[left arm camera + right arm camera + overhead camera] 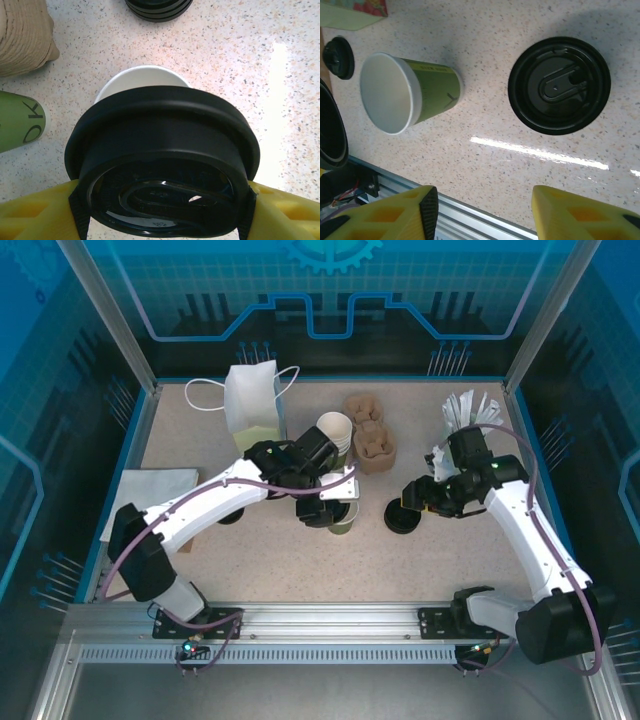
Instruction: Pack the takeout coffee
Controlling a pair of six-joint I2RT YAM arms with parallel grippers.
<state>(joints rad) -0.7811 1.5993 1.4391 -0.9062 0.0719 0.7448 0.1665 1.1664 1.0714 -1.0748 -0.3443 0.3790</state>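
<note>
The takeout coffee cup (142,81), green outside and white inside, stands open on the table. It appears again in the right wrist view (410,92) and in the top view (345,520). My left gripper (162,200) is shut on a round black lid (160,145), held just above the cup's near rim and covering most of its mouth. From above, that gripper (322,498) sits mid-table. My right gripper (482,210) is open and holds nothing. It hovers (418,495) beside a stack of black lids (559,85), to the right of the cup.
A white paper bag (252,400) stands at the back left. Nested cups (337,432) and brown cup carriers (370,440) lie behind the cup. A cup of white packets (470,410) is at the back right, napkins (150,490) at the left.
</note>
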